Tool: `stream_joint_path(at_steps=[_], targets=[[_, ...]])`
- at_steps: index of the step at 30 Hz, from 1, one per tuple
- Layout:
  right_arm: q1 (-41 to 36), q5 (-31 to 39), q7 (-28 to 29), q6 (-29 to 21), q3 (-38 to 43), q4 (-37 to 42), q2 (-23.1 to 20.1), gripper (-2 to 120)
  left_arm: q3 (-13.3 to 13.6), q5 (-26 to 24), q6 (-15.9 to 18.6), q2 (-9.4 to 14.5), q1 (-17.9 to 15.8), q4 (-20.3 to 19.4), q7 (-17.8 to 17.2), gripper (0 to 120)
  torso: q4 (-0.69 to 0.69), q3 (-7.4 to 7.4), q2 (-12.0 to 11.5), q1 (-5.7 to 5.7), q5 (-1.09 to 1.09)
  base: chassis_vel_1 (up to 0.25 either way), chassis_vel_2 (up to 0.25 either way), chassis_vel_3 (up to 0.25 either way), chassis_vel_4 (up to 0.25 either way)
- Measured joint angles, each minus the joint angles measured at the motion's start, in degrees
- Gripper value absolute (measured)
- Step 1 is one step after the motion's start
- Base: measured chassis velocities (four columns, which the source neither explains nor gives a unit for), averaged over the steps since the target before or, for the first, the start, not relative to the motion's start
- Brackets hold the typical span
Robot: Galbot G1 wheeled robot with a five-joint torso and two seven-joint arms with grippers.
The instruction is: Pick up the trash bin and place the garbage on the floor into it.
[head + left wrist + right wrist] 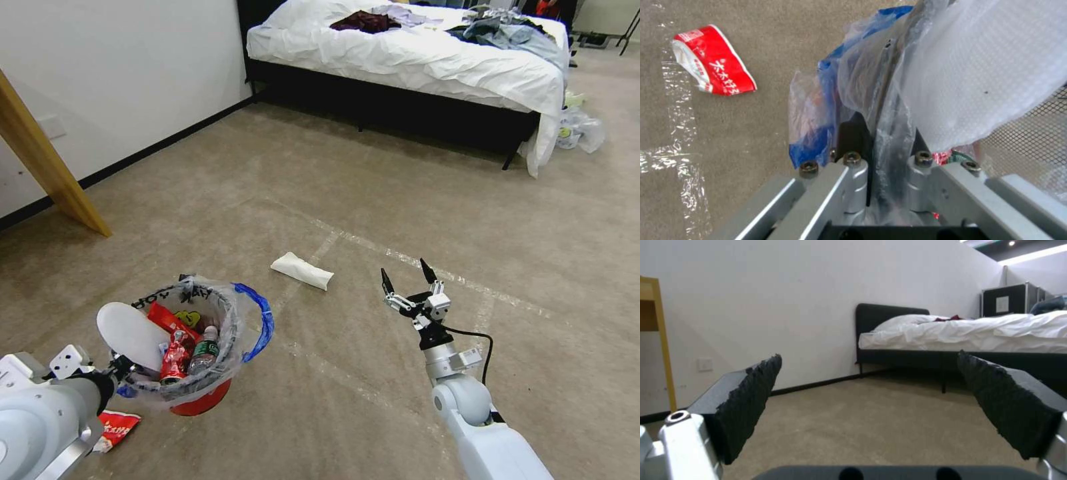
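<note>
At lower left, the left gripper (123, 365) pinched the rim of the red trash bin (200, 393), which held a slipper, wrappers and a bottle. A white slipper (302, 270) lay mid-frame on the carpet (400, 200); the right gripper (407, 275) hovered nearby, fingers spread and empty.

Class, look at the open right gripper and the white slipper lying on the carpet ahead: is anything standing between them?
Nothing visible does. The right gripper hangs open above bare floor, and the white slipper lies on the carpet to its left with only tape lines between.
</note>
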Motion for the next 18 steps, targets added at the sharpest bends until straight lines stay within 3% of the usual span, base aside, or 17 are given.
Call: stream_joint_path(at_steps=[18], targets=[[0.7,0.1,-0.7,0.3,-0.5,-1.5,0.4,100,1.3,0.3,0.0,-0.1,-1.3,1.2,0.0,4,0.0,0.0,0.0,0.0,0.0,-0.012,0.007,0.009,-0.01]])
